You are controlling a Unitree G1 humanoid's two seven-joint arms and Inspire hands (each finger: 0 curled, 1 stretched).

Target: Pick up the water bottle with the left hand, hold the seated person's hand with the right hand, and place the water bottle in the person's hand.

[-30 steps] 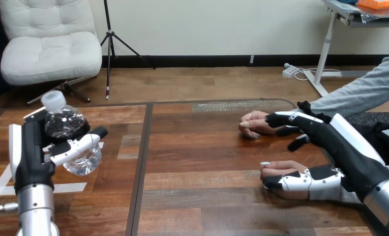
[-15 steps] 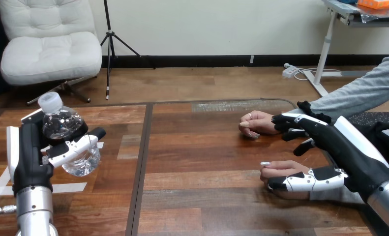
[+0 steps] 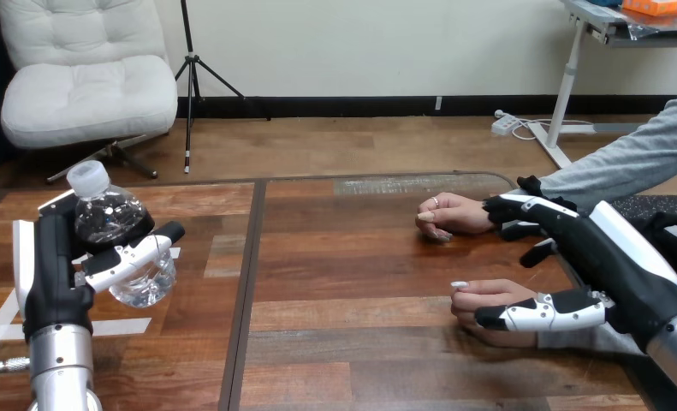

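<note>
My left hand [image 3: 50, 274] is shut on the clear water bottle [image 3: 116, 231], which has a white cap and is held tilted above the table's left part. At the right, the person's farther hand [image 3: 450, 214] rests on the table in a loose fist. The person's nearer hand [image 3: 482, 300] lies closer to me, also on the table. My right hand [image 3: 621, 270] is open between them. Its thumb [image 3: 540, 312] stretches across the top of the nearer hand. Its fingers [image 3: 523, 210] hover by the wrist of the farther hand, curled round nothing.
White tape marks [image 3: 1, 330] lie on the wooden table [image 3: 360, 342] under my left arm. A dark seam [image 3: 249, 282] splits the tabletop. A grey strip [image 3: 420, 184] runs along the far edge. The person's grey sleeve [image 3: 634, 163] comes in from the upper right.
My right hand has slid back to the right, uncovering more of both the person's hands. My left hand stayed in place with the bottle.
</note>
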